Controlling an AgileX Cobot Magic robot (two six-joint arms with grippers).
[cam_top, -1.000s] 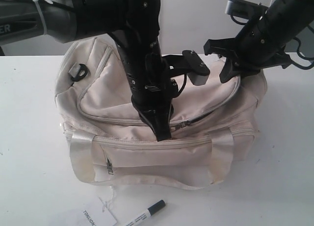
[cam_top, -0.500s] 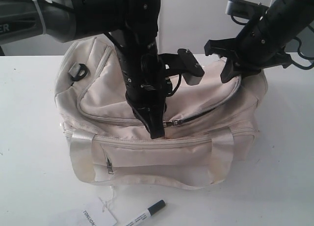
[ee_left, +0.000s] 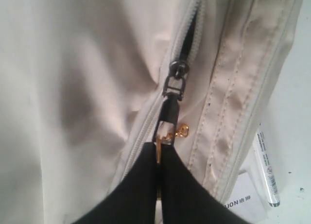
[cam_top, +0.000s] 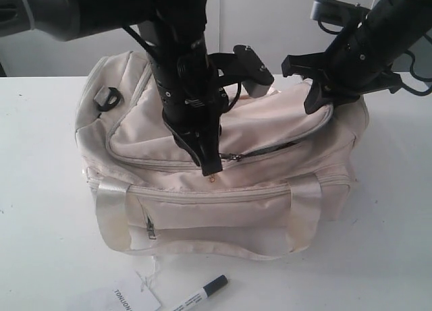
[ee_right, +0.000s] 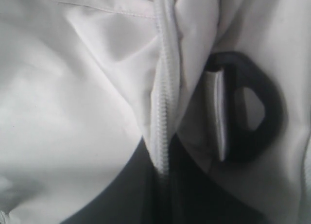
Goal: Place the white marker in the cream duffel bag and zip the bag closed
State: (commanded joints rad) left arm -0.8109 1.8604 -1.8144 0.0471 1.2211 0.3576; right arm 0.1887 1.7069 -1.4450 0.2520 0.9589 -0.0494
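The cream duffel bag [cam_top: 169, 210] stands on the white table. My left gripper [cam_top: 210, 168] is shut on the gold ring pull [ee_left: 170, 136] of the top zipper, just below the black slider [ee_left: 176, 80]. A dark open slit runs from the slider [cam_top: 233, 157] to the right. My right gripper [cam_top: 317, 98] is shut on the zipper seam [ee_right: 163, 112] at the bag's right end, next to a black D-ring [ee_right: 252, 112]. The white marker [cam_top: 202, 294] lies on the table in front of the bag; in the left wrist view the marker [ee_left: 266, 170] shows beside the bag.
A white paper tag [cam_top: 131, 299] with print lies by the marker at the table's front edge, tied to the bag by a thin thread. Another black D-ring [cam_top: 108, 98] sits on the bag's left end. Bare table surface [cam_top: 40, 189] lies left and right of the bag.
My left gripper has moved left and slightly up along the top zipper, drawing the slider with it, so the dark open slit is longer. The right gripper has held still.
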